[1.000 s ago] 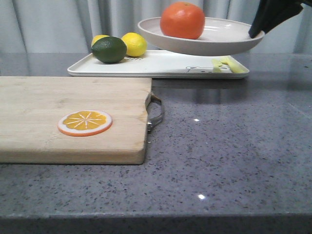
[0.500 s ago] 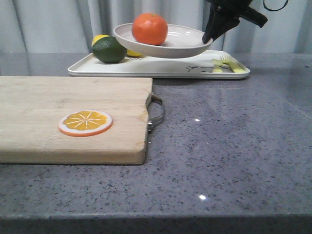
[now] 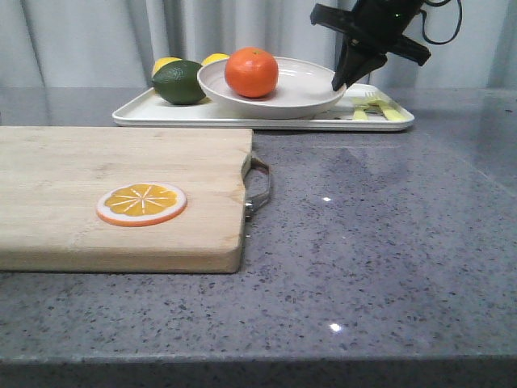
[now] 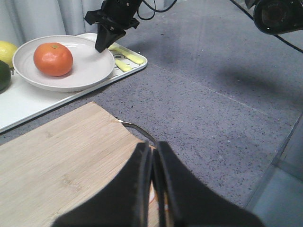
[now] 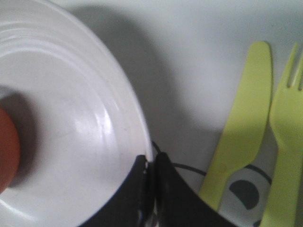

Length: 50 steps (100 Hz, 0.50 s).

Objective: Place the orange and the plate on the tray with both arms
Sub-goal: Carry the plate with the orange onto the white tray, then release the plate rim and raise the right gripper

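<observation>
Nearest on the grey speckled worktop (image 3: 380,234) lies a wooden cutting board (image 3: 121,190) with a metal handle (image 3: 257,187) at its right end and a flat orange slice (image 3: 140,203) resting on top. The left end effector (image 4: 152,189) hangs over that board's handle end, its two dark fingers pressed together with nothing between them. Farther back sits the tray (image 3: 161,113), carrying a dark green lime (image 3: 178,82), two lemons (image 3: 166,64) behind it, and a pale yellow-green knife (image 5: 241,118) and fork (image 5: 285,142) at its right end. The plate (image 3: 299,89) rests on the tray's middle — the orange (image 3: 251,72) sits inside it, toward its left. The right end effector (image 5: 148,166) is clenched on the plate's right rim, pinching the thin edge between its fingers.
</observation>
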Available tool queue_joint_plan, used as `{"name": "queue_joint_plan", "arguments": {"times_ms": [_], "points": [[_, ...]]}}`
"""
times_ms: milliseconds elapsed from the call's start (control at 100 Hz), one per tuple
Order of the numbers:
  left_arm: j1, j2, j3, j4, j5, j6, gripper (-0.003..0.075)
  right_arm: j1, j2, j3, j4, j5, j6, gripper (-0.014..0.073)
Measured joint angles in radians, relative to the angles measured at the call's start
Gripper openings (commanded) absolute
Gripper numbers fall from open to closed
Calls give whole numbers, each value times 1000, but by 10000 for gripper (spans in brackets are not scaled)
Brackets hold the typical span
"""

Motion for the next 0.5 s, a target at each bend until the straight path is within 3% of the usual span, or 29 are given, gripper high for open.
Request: {"name": "queue_joint_plan", "arguments": {"times_ms": [500], "points": [[0,0,0,0,0,0,-20,-53,15,-1,-9,-31,4,-55]]}}
